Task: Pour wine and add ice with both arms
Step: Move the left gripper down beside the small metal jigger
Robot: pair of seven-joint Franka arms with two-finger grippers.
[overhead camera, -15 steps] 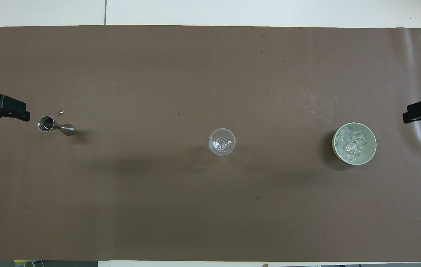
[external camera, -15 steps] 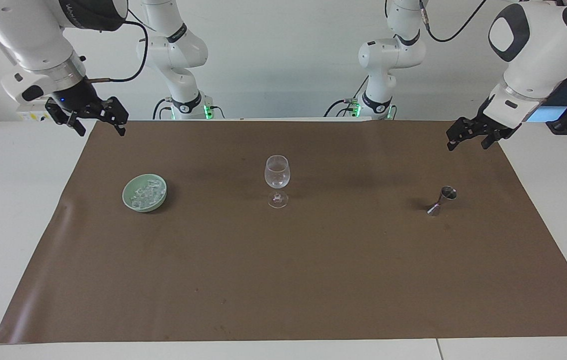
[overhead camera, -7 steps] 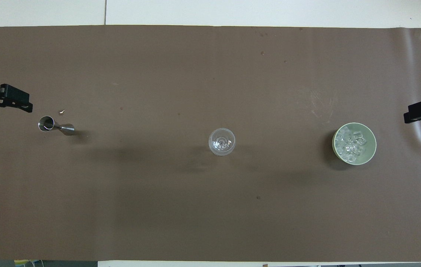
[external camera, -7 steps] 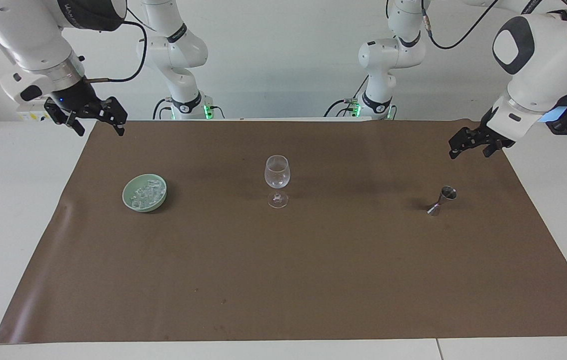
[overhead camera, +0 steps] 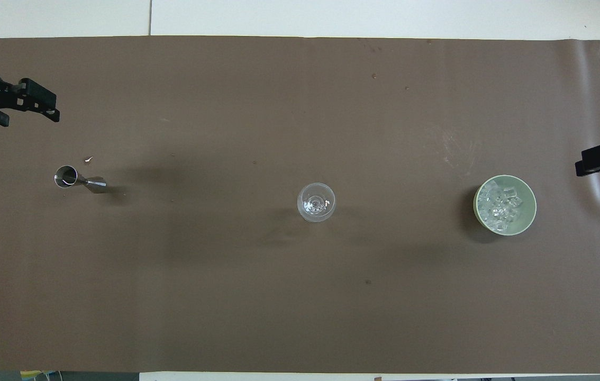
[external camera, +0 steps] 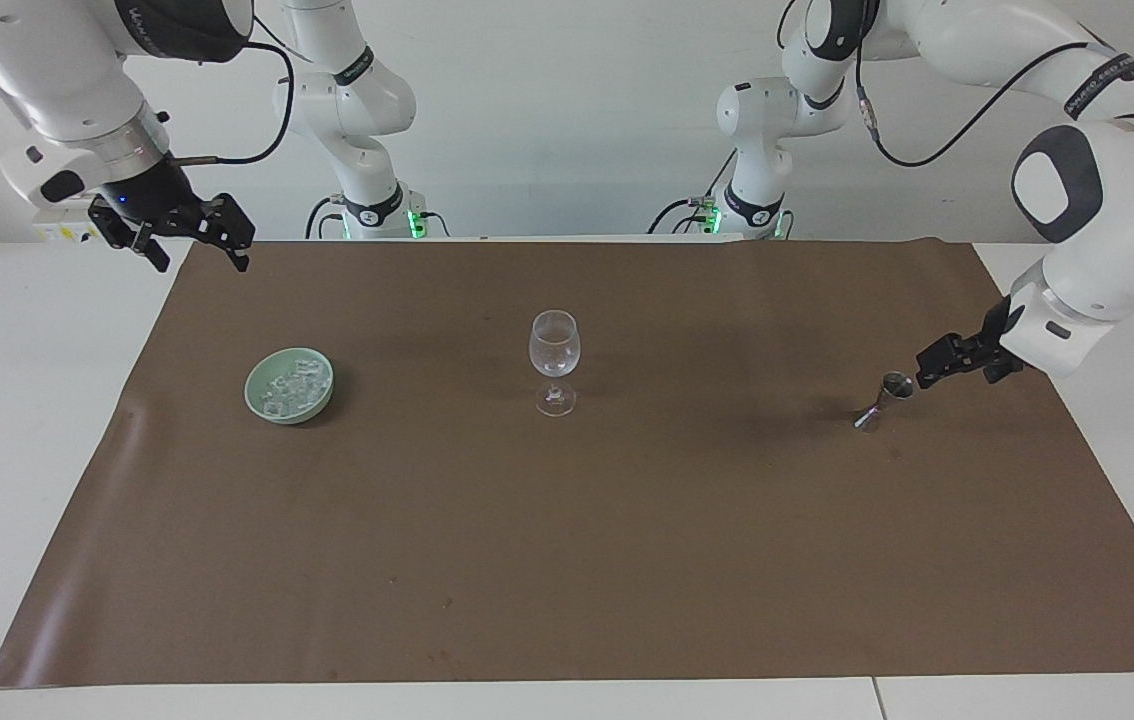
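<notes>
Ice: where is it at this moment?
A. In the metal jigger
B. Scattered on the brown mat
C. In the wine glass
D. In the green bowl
D. The clear ice lies piled in the green bowl toward the right arm's end of the table; the wine glass stands on the mat with no cubes in it.
</notes>
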